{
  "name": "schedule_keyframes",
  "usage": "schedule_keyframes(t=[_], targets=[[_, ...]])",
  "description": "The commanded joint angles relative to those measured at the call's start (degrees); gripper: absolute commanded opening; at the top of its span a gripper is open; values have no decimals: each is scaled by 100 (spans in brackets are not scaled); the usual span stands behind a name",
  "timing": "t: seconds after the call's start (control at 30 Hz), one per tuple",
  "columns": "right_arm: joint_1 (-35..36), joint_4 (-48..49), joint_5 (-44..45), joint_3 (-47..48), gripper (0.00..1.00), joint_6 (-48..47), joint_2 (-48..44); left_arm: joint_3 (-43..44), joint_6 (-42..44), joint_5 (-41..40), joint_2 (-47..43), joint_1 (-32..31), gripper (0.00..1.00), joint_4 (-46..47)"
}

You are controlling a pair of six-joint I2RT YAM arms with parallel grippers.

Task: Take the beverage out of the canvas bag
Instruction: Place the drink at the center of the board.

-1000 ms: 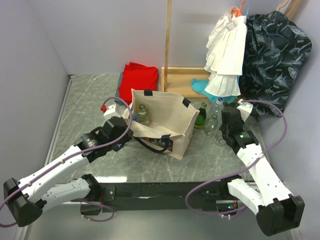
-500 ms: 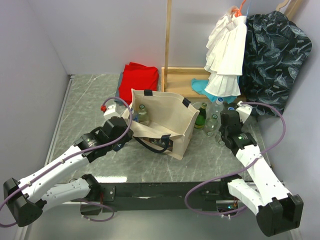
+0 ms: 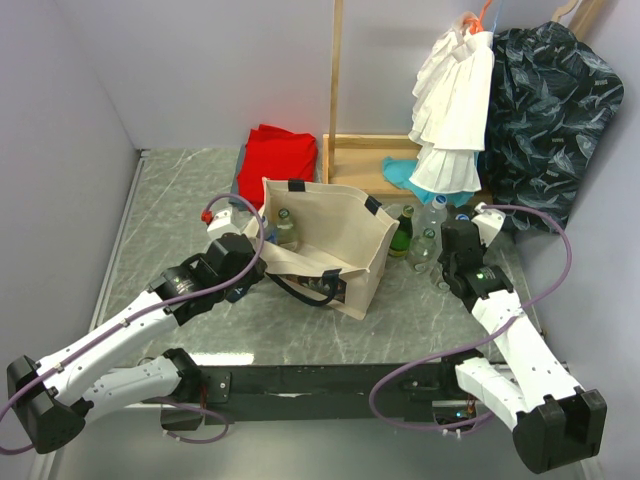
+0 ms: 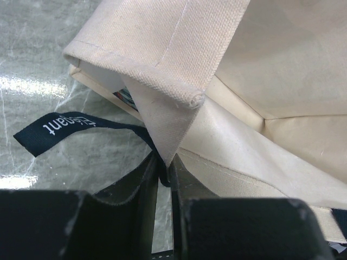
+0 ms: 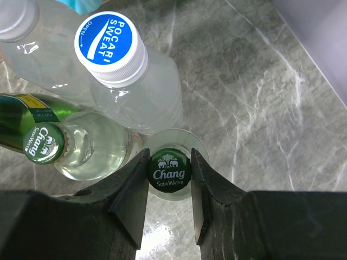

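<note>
My left tool [image 4: 164, 173] is pinched shut on a folded corner of the canvas bag [image 4: 179, 43], with the cloth rim caught between its two fingers. A navy label [image 4: 54, 127] with white lettering hangs from the seam just beside that grip. The bag stands open on the grey marble worktop [image 3: 180, 200], mouth up, one dark handle [image 3: 300, 290] drooping over its near side. Inside it, against the far left corner, a green-capped bottle [image 3: 287, 228] stands upright.

My right tool [image 5: 169, 162] is outside the bag, to its right. It is closed around the top of a soda water bottle [image 5: 169, 169], one finger pressed on each side of the green cap. I cannot tell whether that bottle's base rests on the worktop. Other bottles stand close by. A clear sports drink bottle [image 5: 111, 49] with a blue and white lid is just behind the one I hold, and a second soda bottle [image 5: 44, 143] is just to its left.
</note>
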Motion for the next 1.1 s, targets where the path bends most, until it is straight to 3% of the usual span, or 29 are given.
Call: schedule_keyframes(t=[0.0, 0.13, 0.53, 0.63, 1.07], targets=[[-41, 587, 291, 166, 14, 143, -163, 134, 87, 150, 51, -25, 19, 62], [-41, 614, 239, 148, 25, 135, -163, 152, 87, 158, 69, -25, 18, 71], [-49, 587, 221, 192, 40, 99, -163, 152, 87, 150, 60, -25, 19, 62], [-41, 552, 212, 209, 51, 108, -189, 161, 87, 158, 78, -25, 19, 80], [-49, 491, 221, 271, 53, 91, -295, 117, 61, 123, 25, -25, 19, 54]])
